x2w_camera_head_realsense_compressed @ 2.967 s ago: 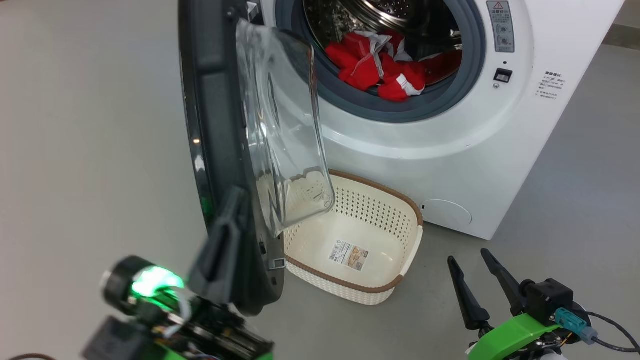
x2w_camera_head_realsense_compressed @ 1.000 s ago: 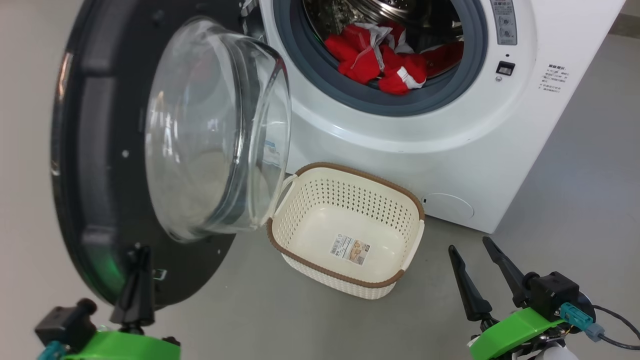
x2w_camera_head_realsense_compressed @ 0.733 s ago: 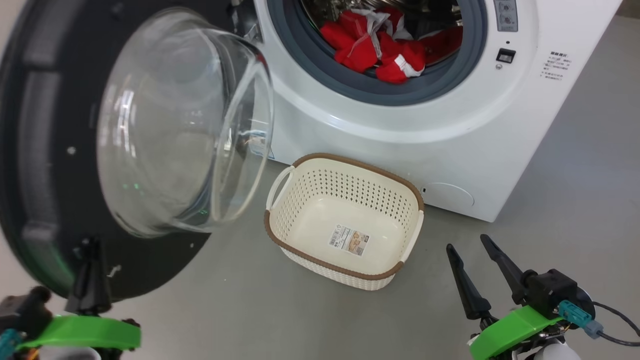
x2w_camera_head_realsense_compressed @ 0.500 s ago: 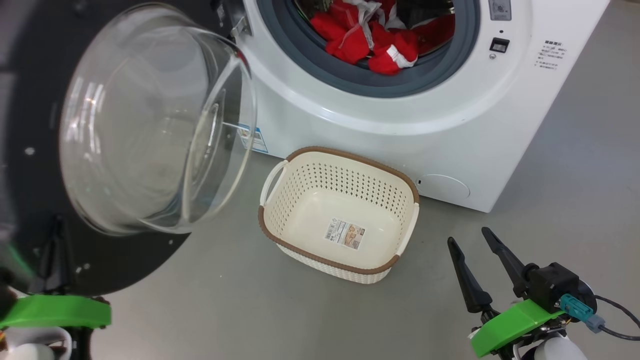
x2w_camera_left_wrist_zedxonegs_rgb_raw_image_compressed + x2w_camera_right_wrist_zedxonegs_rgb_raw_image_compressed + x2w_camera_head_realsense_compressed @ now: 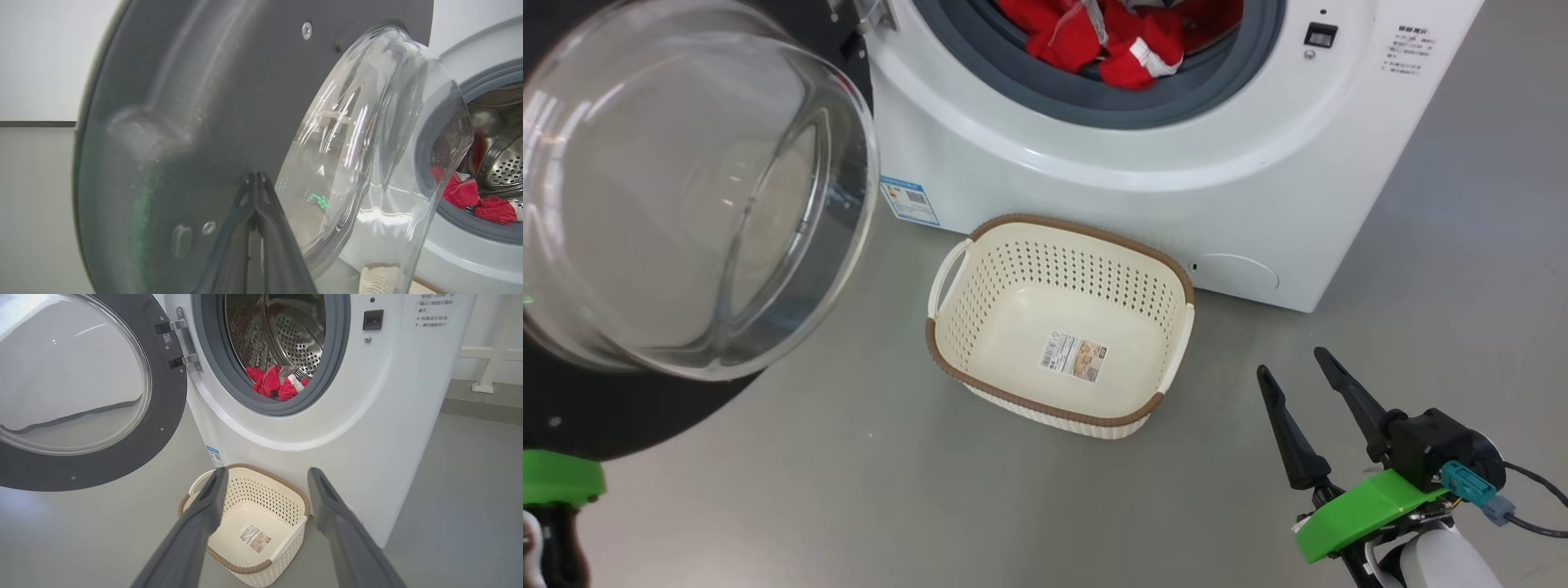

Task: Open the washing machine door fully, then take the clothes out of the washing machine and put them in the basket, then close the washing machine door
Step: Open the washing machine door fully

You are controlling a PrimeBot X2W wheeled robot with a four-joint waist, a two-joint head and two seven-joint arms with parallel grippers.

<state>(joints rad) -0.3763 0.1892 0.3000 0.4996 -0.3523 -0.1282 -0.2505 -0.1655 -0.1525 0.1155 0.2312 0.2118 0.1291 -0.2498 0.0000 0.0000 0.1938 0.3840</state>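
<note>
Lying in a small heap just inside the mouth of the big white front-loading washing machine [image 5: 1094, 188], the bright red cloth clothes with white trim [image 5: 1123, 57] looked soft, light and floppy. They would likely sag and hang down when lifted, and they might catch on the washing machine's grey rubber ring [image 5: 1078, 106]. The best place to grab seemed to be a thick bunched fold at the top of the heap, at the front of the washing machine's drum, where two fingers could pinch plenty of cloth. The round door with the black rim and clear glass bowl [image 5: 686, 188] stood swung wide open at the left of the washing machine. The cream plastic basket with small holes and a brown rim [image 5: 1086, 237] sat on the floor right in front of the washing machine, with only a paper label inside. The right gripper [image 5: 1290, 362] hung low in front of the washing machine, well apart from it, its fingers spread wide and holding nothing. The left gripper [image 5: 256, 179] was out at the left of the washing machine, pinched tight on nothing, its tip pointing at the inside face of the door. Whether it touched the door could not be told.
</note>
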